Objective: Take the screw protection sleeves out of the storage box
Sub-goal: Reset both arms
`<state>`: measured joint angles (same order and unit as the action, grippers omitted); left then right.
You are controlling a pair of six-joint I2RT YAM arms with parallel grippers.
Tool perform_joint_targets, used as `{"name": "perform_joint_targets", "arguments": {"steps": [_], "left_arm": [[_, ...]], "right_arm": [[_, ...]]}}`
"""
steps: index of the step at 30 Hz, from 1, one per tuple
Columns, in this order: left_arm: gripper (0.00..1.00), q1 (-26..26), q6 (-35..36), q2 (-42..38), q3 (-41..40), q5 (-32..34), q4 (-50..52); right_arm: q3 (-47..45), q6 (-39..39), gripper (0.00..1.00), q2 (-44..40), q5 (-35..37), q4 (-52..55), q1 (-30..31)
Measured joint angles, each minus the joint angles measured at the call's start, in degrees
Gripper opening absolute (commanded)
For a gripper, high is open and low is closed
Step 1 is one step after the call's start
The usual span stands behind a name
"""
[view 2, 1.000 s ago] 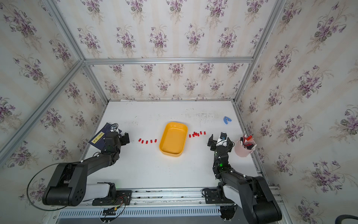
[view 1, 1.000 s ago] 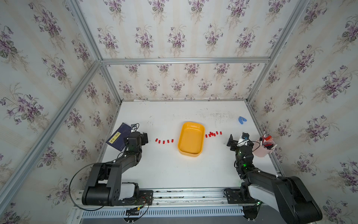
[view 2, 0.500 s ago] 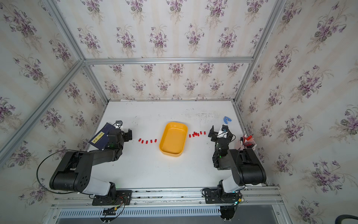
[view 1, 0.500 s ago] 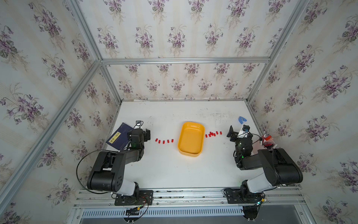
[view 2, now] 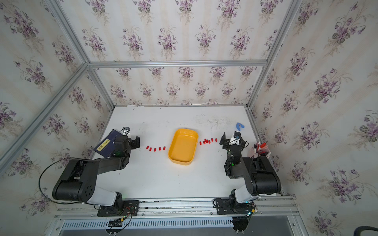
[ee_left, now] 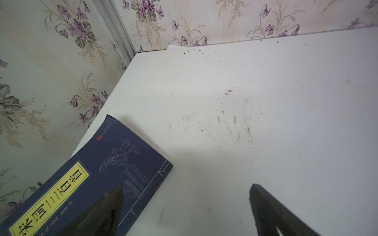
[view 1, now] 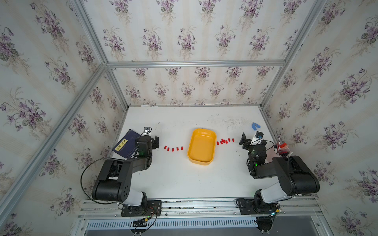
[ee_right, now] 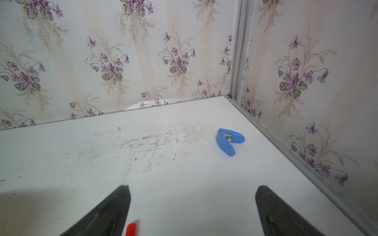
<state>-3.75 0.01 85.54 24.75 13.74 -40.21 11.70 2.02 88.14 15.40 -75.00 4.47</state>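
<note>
Left wrist view: left claw [ee_left: 186,187] spread wide, nothing between its fingers. One finger overlaps the corner of the dark navy booklet [ee_left: 102,173] with the yellow label. The other finger is over bare white counter [ee_left: 266,102].

Right wrist view: right claw [ee_right: 192,187] also spread wide and holding nothing. One red sleeve [ee_right: 131,228] lies on the counter just beside one finger, not between the two. A blue hole punch [ee_right: 229,141] lies farther off near the wall corner.

Both top views: the yellow storage box [view 1: 201,147] sits mid-counter, upright, plain yellow inside. The screw protection sleeves [view 1: 172,149] seen are on the counter outside it.
- Five in a loose row at 9 o'clock of the box, between it and the left claw.
- A tighter cluster [view 2: 207,141] at 3 o'clock of the box, between it and the right claw, some touching.

The booklet is at 9 o'clock of the left claw, by the wall. A bucket of red-capped items [view 1: 283,148] is at 3 o'clock of the right claw, at the counter edge. The hole punch is at 12 o'clock of the right claw.
</note>
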Motion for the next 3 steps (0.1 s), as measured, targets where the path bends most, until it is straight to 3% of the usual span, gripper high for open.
{"name": "perform_joint_targets", "arguments": {"steps": [3], "left_arm": [[1.0, 0.0, 0.0, 0.0, 0.0, 0.0, 0.0]], "right_arm": [[0.0, 0.2, 1.0, 0.1, 0.0, 0.1, 0.0]]}}
